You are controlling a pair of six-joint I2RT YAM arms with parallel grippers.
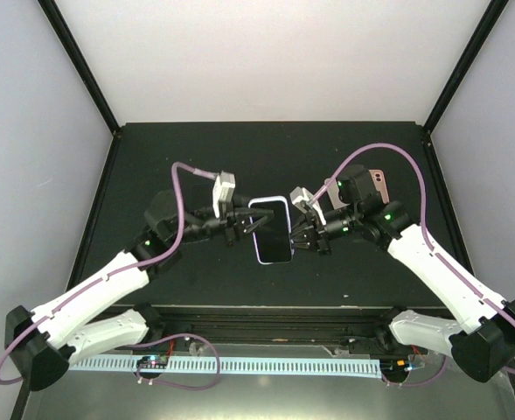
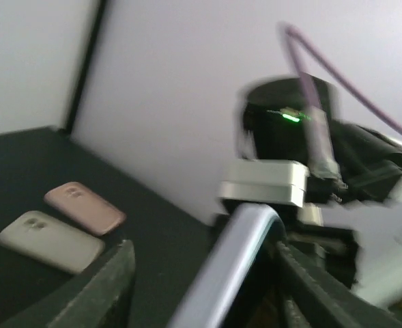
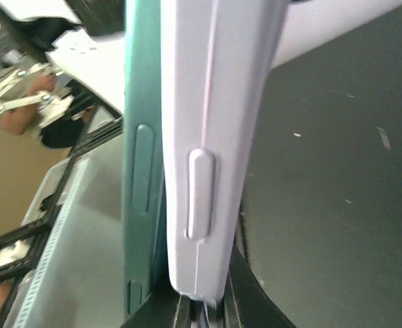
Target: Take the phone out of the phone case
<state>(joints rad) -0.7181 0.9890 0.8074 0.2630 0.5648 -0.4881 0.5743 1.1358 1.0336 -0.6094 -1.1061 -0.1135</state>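
Top view: logged phone (image 1: 271, 229) screen-up in lavender phone case (image 1: 269, 201) over middle of table (image 1: 196, 157), with left gripper (image 1: 240, 226) at its 9 o'clock and right gripper (image 1: 302, 234) at its 3 o'clock. Left wrist: found fingers (image 2: 112, 287) parted around phone case edge, gap on either side; spotted pink handset (image 2: 84, 208) and beige handset (image 2: 47, 240) side by side on table at 8 o'clock. Right wrist: saw jaws pinched tight on lower edge of phone case (image 3: 214, 102), teal flank of phone (image 3: 140, 171) just beside it at 9 o'clock.
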